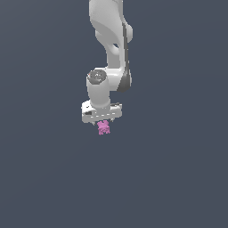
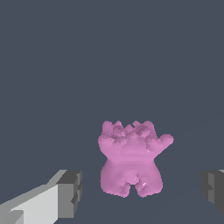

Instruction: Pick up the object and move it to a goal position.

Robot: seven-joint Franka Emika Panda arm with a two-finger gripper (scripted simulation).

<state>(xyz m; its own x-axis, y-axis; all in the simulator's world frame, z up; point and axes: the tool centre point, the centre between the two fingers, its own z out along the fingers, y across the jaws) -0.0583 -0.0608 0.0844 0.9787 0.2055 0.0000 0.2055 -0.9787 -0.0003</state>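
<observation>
step: close in on grasp | gripper [image 1: 102, 121]: jaws spread wide, holding nothing | object [image 2: 130, 159]: between the fingers [image 2: 70, 193], untouched | advice: centre over its body; squeeze evenly; lift straight

A plain dark blue-grey surface [image 1: 178, 178] carries 1 small pink lumpy object [image 1: 103, 128].

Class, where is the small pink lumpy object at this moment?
In the exterior view the pink object sits just below the white gripper, near the picture's centre. The wrist view shows it between the open jaws, touching neither.
</observation>
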